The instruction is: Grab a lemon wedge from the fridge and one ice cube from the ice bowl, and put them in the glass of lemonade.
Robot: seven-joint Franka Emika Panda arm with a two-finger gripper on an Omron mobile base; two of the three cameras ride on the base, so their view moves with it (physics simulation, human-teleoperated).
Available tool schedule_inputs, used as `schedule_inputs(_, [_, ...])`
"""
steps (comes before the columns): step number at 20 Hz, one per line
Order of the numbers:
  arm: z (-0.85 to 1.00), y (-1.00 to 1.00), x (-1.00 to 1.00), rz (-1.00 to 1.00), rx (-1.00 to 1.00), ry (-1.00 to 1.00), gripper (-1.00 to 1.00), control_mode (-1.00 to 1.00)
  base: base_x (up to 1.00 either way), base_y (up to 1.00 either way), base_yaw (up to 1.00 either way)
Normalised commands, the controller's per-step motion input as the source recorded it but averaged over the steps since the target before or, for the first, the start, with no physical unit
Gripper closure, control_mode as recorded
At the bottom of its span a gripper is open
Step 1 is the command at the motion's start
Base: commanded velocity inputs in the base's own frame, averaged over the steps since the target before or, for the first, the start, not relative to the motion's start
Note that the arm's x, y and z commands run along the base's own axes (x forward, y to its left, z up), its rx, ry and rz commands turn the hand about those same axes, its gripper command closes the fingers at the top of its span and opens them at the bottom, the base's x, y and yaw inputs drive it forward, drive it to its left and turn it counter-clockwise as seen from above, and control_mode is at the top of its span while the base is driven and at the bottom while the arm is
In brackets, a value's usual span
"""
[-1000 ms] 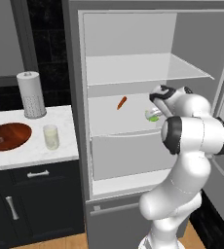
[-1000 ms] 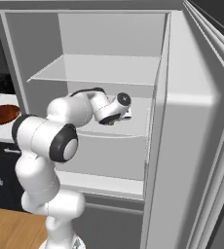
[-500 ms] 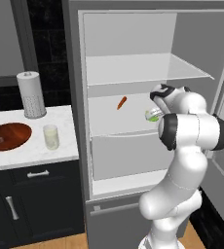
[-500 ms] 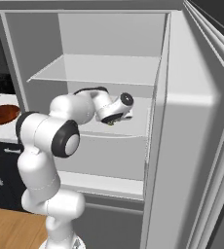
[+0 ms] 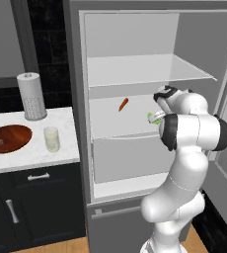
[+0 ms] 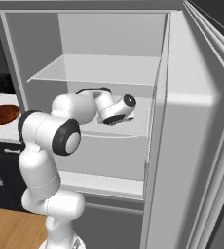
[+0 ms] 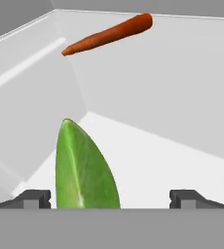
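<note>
Green lemon wedge [image 7: 84, 168] x1 btwn wide-spread claw [image 7: 113, 198] tips, ungripped; 1 orange stick [image 7: 109, 33] in fridge [image 5: 135, 74].

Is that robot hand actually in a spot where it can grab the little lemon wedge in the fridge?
Probably yes. The gripper is open inside the fridge, and the lemon wedge lies between its fingertips, nearer the one on the hand view's left. The carrot lies farther back, out of the way.
</note>
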Motion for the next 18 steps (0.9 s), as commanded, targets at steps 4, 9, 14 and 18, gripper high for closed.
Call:
schedule_inputs(4, [0.00, 0.00, 0.00, 0.00, 0.00, 0.00, 1.00, -1.00, 0.00, 0.00, 0.00])
schedule_inputs(9, [0.00, 0.00, 0.00, 0.00, 0.00, 0.00, 1.00, -1.00, 0.00, 0.00, 0.00])
schedule_inputs(14, [0.00, 0.00, -0.05, 0.00, -0.01, 0.00, 1.00, -1.00, 0.00, 0.00, 0.00])
schedule_inputs(18, [0.28, 0.00, -0.62, 0.00, 0.00, -0.07, 1.00, -1.00, 0.00, 0.00, 0.00])
